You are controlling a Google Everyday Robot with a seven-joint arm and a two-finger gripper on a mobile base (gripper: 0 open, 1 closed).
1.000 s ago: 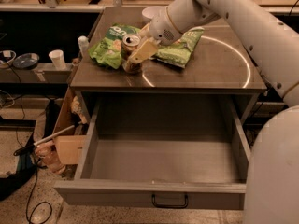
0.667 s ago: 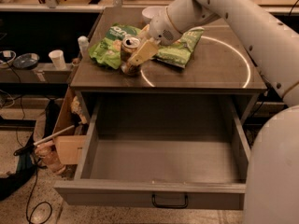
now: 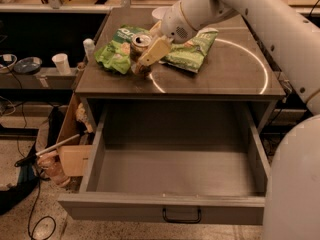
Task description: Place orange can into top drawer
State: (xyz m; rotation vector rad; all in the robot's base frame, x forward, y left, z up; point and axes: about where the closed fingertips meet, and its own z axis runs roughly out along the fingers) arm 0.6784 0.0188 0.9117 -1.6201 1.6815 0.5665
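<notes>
The orange can (image 3: 141,40) is held just above the table (image 3: 220,79) towards its front-left corner, between two green chip bags (image 3: 116,54). The gripper (image 3: 145,59) is closed around it, with one pale finger (image 3: 155,50) slanting across its front and the other hidden behind. Below the front edge the top drawer (image 3: 165,208) is pulled wide open.

The dark brown cabinet top (image 3: 225,79) carries two crinkled green chip bags, one (image 3: 116,51) near its left edge, one (image 3: 192,49) mid-surface, and a coppery-orange metal can (image 3: 140,43) is held just above it between them, with the cream gripper (image 3: 145,56) at the can.
</notes>
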